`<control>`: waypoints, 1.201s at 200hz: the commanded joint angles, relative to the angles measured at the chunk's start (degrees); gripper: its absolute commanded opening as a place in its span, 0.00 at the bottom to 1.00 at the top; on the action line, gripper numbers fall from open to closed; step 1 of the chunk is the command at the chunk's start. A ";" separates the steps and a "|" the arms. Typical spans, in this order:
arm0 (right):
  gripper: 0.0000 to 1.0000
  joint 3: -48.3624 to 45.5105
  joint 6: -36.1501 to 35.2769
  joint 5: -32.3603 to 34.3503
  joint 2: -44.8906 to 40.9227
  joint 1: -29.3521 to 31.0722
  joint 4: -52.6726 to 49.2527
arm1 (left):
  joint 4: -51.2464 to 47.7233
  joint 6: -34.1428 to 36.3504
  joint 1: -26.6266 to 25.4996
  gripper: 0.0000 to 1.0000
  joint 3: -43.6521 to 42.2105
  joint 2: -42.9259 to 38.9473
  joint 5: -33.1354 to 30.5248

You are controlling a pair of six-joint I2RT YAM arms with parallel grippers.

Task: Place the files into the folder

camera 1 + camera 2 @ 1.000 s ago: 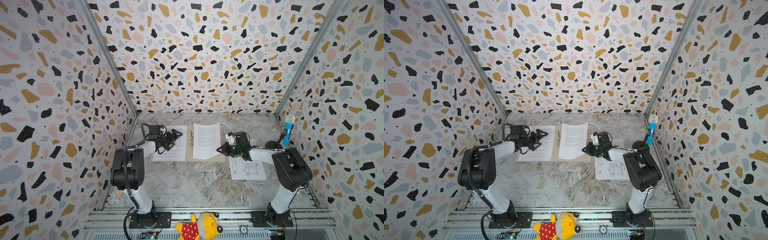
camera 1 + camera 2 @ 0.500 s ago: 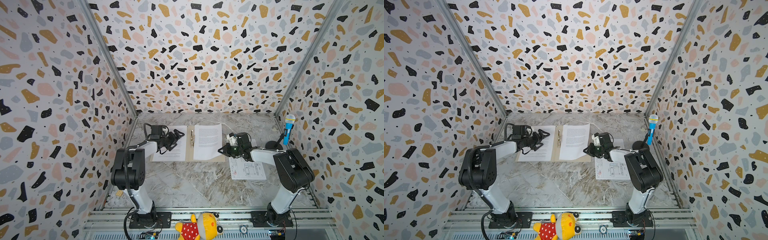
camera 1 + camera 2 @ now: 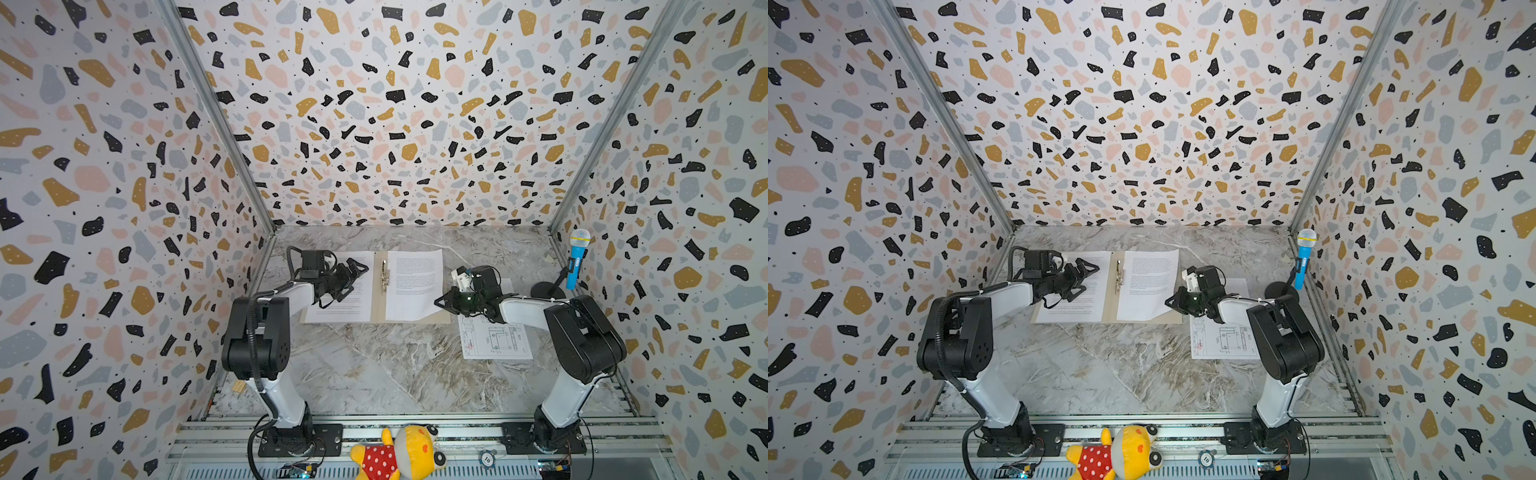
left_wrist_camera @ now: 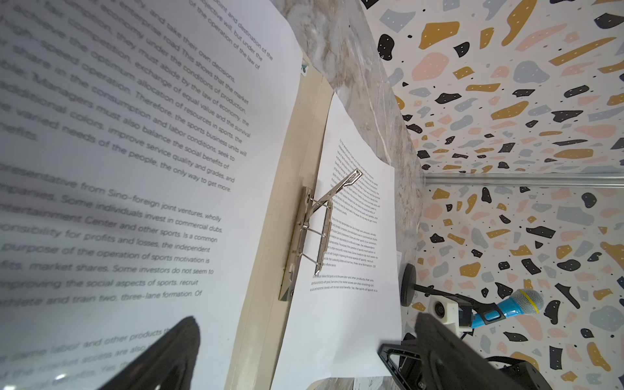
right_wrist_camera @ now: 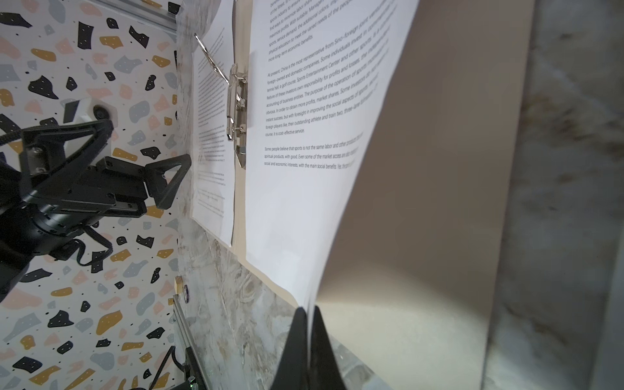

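Top views: both look down on one marble tabletop (image 3: 374,365) with two robot arms.
Folder, one: the beige folder (image 3: 378,309) lies open and flat near the middle of the tabletop's far edge.
Clip, one: a metal clip (image 3: 384,274) sits on the folder's spine, with its lever raised in the left wrist view.
Files, three: two sheets of printed text and one sheet of line drawings.
Left text sheet: the left text sheet (image 3: 349,309) lies flat just left of the spine.
Right text sheet: the right text sheet (image 3: 413,282) rests on the folder's right half, with its near right corner lifted and curled.
Drawing sheet: the drawing sheet (image 3: 494,340) lies on bare tabletop toward the right edge, outside the folder and partly under the right arm.
Left hand: the left hand (image 3: 353,280) has its fingers spread wide over the left text sheet; it does not touch the sheet.
Right hand: the right hand (image 3: 439,301) has its fingers pressed together, pinching the raised corner of the right text sheet.
Other things: one blue microphone (image 3: 577,259) stands by the right edge, and one yellow plush toy (image 3: 399,451) lies on the rail beyond the near edge.
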 commanded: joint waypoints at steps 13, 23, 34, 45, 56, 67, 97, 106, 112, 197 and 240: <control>0.00 0.18 0.10 -0.17 -1.02 0.33 0.69 | 2.08 0.02 -0.29 1.00 -0.76 0.06 0.95; 0.00 0.47 0.12 -0.17 -0.77 0.42 0.68 | 2.14 -0.02 -0.29 1.00 -0.76 0.09 0.96; 0.00 0.75 0.25 -0.21 -0.57 0.42 0.62 | 2.09 0.02 -0.29 1.00 -0.76 0.09 1.04; 0.00 0.94 0.23 -0.26 -0.47 0.42 0.42 | 2.16 0.01 -0.29 1.00 -0.78 0.09 1.04; 0.00 1.03 0.13 -0.17 -0.46 0.36 0.04 | 2.14 0.02 -0.29 1.00 -0.82 0.09 1.10; 0.00 1.03 0.03 0.16 -0.58 0.41 -0.51 | 2.13 -0.04 -0.29 1.00 -0.85 0.06 1.04; 0.09 0.67 -0.15 1.54 -1.46 0.42 -2.14 | 1.48 0.10 -0.29 1.00 -0.59 0.09 0.28; 0.18 0.76 -0.31 1.90 -1.63 0.41 -2.66 | 1.26 0.11 -0.30 1.00 -0.50 0.05 0.02; 0.21 0.92 -0.48 2.14 -1.70 0.41 -3.06 | 0.83 0.18 -0.30 1.00 -0.42 0.00 -0.40; 0.56 3.45 -2.62 5.58 -4.01 -1.28 -12.70 | -2.05 0.34 -0.86 0.99 0.73 -2.65 -5.36; 0.61 3.91 -6.69 9.72 -7.55 -3.55 -19.85 | -4.34 0.47 -4.19 1.00 2.06 -4.19 -10.21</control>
